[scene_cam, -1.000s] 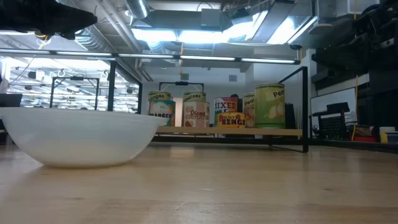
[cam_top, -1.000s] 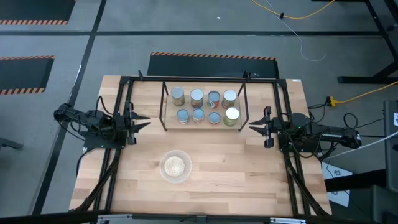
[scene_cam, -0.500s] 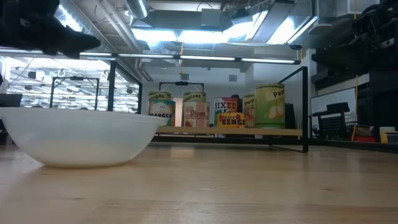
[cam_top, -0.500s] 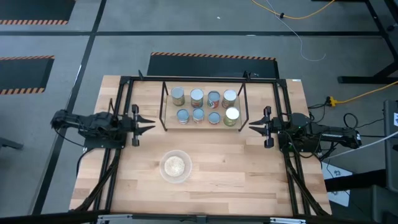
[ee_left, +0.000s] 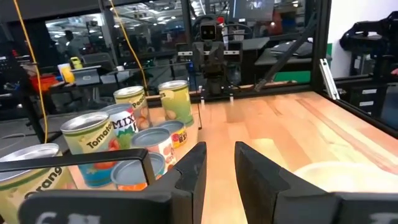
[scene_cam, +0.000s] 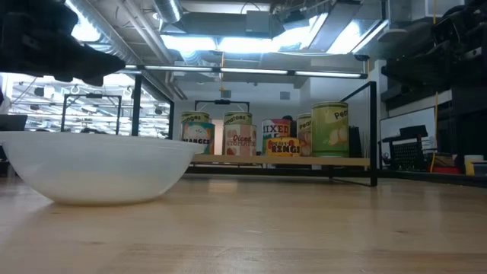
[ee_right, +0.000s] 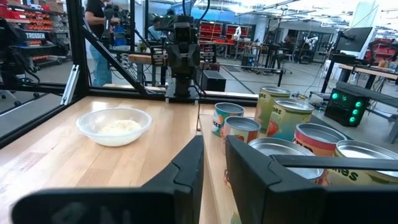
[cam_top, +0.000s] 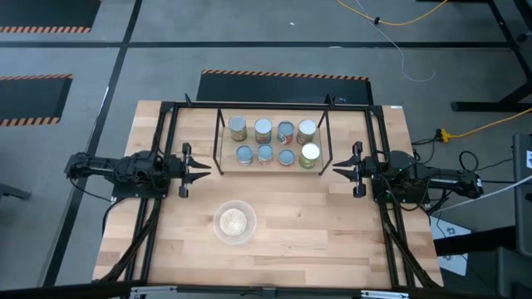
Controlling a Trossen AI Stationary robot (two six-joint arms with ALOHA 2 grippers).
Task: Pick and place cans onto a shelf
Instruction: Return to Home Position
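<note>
On the shelf stand seemingly eight cans; both hands empty.

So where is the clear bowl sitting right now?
In the high view the clear bowl sits on the table's near-centre, in front of the shelf of cans, between the two arms.

Cans beside narrow-gapped fingers

grey floor with striped black mats at upper left, yellow cable at upper right; ceiling lights glow above, workbenches fill the far room.
</note>
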